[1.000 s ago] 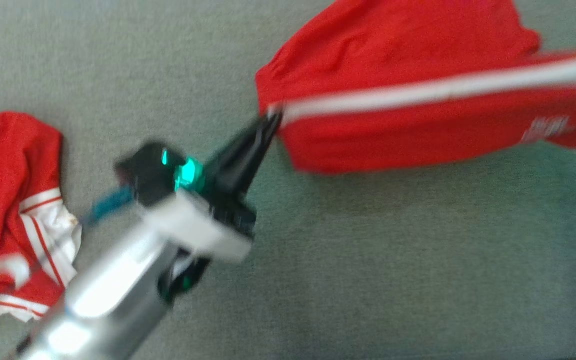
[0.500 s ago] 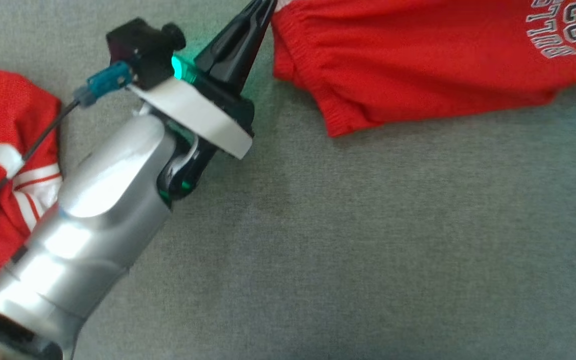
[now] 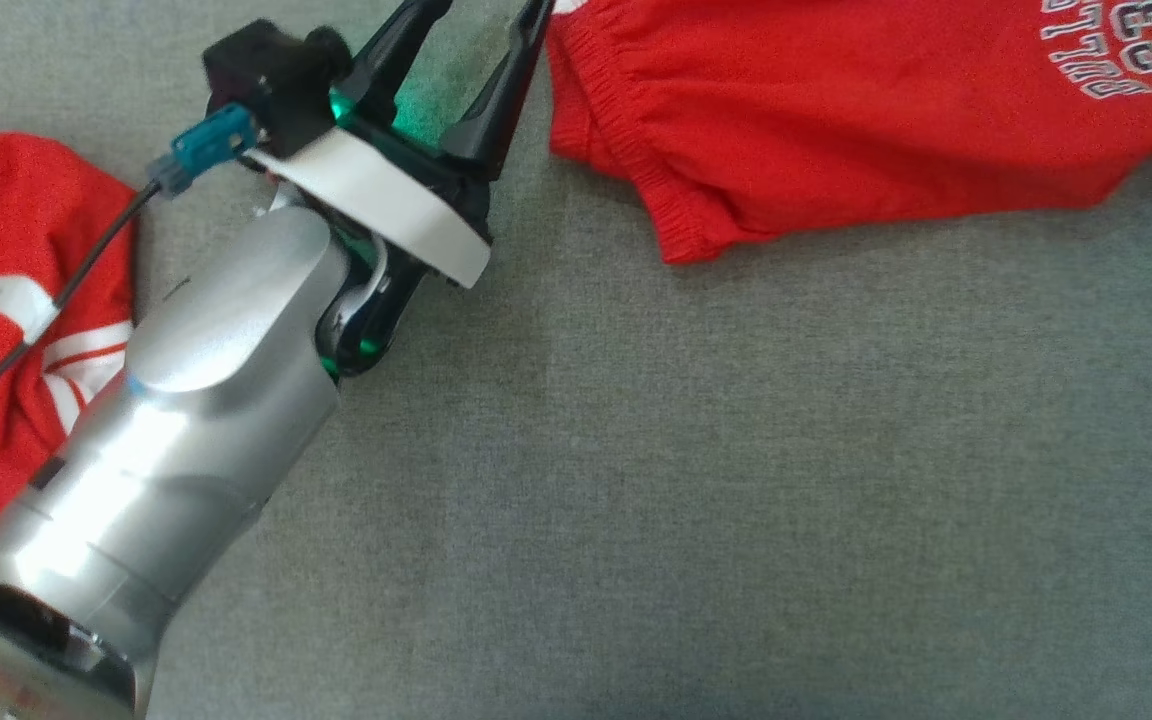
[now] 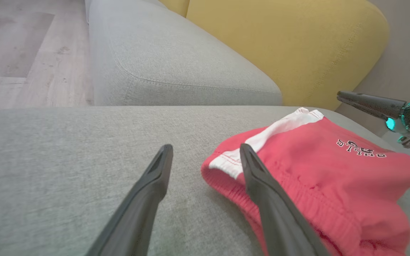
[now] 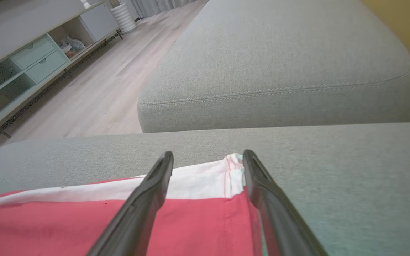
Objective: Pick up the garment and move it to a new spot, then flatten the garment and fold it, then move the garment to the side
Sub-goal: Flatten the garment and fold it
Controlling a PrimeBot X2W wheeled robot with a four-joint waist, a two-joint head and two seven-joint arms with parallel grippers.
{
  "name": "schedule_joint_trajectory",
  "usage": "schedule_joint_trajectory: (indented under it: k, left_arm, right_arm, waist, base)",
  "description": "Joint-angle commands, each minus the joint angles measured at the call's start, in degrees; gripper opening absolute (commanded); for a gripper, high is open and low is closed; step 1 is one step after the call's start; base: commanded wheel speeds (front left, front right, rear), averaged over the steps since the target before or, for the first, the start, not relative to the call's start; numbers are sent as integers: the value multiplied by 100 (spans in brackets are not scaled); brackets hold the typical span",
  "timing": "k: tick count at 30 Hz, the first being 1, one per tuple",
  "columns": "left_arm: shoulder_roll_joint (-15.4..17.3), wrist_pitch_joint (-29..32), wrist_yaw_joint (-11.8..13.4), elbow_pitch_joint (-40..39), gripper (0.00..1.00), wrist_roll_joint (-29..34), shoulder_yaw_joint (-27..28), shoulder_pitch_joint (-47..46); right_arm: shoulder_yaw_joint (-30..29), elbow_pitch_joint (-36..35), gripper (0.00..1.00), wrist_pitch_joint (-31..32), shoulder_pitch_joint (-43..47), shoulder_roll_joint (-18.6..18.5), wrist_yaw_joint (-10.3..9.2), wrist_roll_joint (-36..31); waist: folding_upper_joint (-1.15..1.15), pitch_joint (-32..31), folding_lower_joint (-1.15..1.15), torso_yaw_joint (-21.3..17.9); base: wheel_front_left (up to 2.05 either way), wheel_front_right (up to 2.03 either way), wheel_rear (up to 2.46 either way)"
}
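Two grippers have both let go of the red shorts (image 3: 836, 120), which lie on the grey sofa seat (image 3: 736, 500) across the upper right of the head view, printed lettering near the top right corner.

The left gripper (image 3: 481, 30) sits at the upper centre-left of that frame. Its jaws are spread apart, one of them just beside the elastic waistband. In the left wrist view the same jaws (image 4: 205, 149) are open, with the white side stripe of the shorts (image 4: 333, 170) lying behind the right-hand one.

In the right wrist view the right gripper (image 5: 208, 156) also has its jaws apart, hovering over the white stripe and red cloth (image 5: 198, 220). A second red garment (image 3: 6, 250) lies at the left edge of the head view, well apart.

The move to a new spot looks finished, and flattening comes next. The cloth is bunched near the waistband, so the next move calls for taking hold of the edges again and drawing them outward until the shorts lie smooth.

Half a second earlier the left jaws were pinched shut on the waistband corner; now they stand wide. A second earlier the shorts were stretched taut and blurred.
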Motion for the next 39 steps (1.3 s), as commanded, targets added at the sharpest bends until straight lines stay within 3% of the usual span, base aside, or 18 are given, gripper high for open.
schedule_joint_trajectory:
  k: [1, 4, 8, 12, 16, 18, 19, 20, 21, 28, 35, 39]
  left_arm:
    - [186, -86, 9, -67, 100, -11, 156, 25]
    - [222, -201, 181, 0, 100, 221, 322, 187]
    - [230, -230, 848, -462, 100, 1036, 984, 629]
    - [67, -232, 1569, -1358, 100, 2101, 1823, 1531]
    - [-284, -232, 1960, -2182, 100, 2915, 2457, 2526]
    - [-487, -233, 2003, -2493, 100, 3228, 2631, 2963]
    - [-592, -233, 2001, -2619, 100, 3356, 2697, 3162]
    - [-693, -233, 1983, -2718, 100, 3461, 2754, 3348]
    - [-777, -233, 1952, -2798, 100, 3555, 2806, 3515]
    - [-1082, -233, 1715, -3013, 100, 3951, 3111, 4273]
    - [-1172, -233, 1469, -3069, 100, 4196, 3484, 4525]
    - [-1197, -233, 1334, -3025, 100, 4274, 3572, 4545]
  right_arm:
    - [-11, -107, 100, -85, 53, -259, -4, 56]
    - [57, -63, 100, -204, 225, -439, -4, 128]
    - [125, 208, 100, -375, 591, -472, -4, 81]
    - [157, 749, 100, -520, 880, -225, -4, -69]
    - [190, 1454, 100, -587, 976, 99, -4, -375]
    - [221, 1823, 100, -541, 982, 257, -4, -527]
    - [239, 1994, 86, -520, 982, 321, -4, -602]
    - [263, 2132, 32, -514, 982, 377, -4, -669]
    - [269, 2256, 0, -511, 983, 429, -4, -701]
    - [180, 2626, 0, -799, 975, 466, -4, -724]
    - [97, 2578, 0, -992, 1126, -257, -4, -695]
    - [70, 2554, 0, -1161, 1078, -488, -4, -749]
  waist:
    - [0, -128, 0, -23]
    - [0, -308, 0, -4]
    - [0, -539, 0, 81]
    - [0, -727, 0, 237]
    - [0, -857, 0, 434]
    - [0, -909, 0, 533]
    - [0, -937, 0, 582]
    - [0, -968, 0, 625]
    - [0, -1000, 0, 660]
    - [0, -1308, 0, 554]
    - [0, -1549, 0, 88]
    - [0, -1609, 0, -71]
  base:
    - [0, 0, 0]
    - [0, 0, 0]
    - [0, 0, 0]
    - [0, 0, 0]
    - [0, 0, 0]
    - [0, 0, 0]
    - [0, 0, 0]
    - [0, 0, 0]
    - [0, 0, 0]
    - [0, 0, 0]
    - [0, 0, 0]
    - [0, 0, 0]
